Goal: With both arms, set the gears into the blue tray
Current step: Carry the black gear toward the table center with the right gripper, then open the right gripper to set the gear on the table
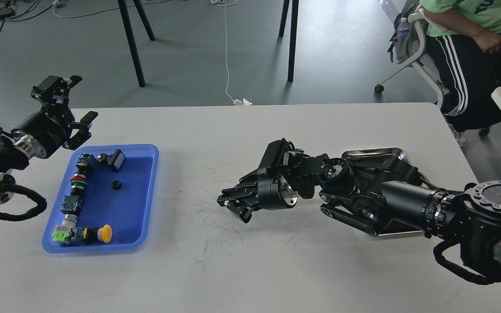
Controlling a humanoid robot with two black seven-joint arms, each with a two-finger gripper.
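Note:
The blue tray (146, 191) lies at the table's left. One gear (116, 184), a tiny black toothed disc, rests on the tray's floor near its middle. My left gripper (73, 102) hovers open just beyond the tray's far left corner, nothing between its fingers. My right gripper (233, 207) hangs low over the table's centre, well right of the tray, pointing left. Its dark fingers sit close together, and I cannot make out whether anything is held between them.
Colourful push-button switches (78, 182) line the tray's left and near sides. A shiny silver tray (374, 152) lies partly hidden under my right arm. A seated person (472, 39) and chair are beyond the table's far right corner.

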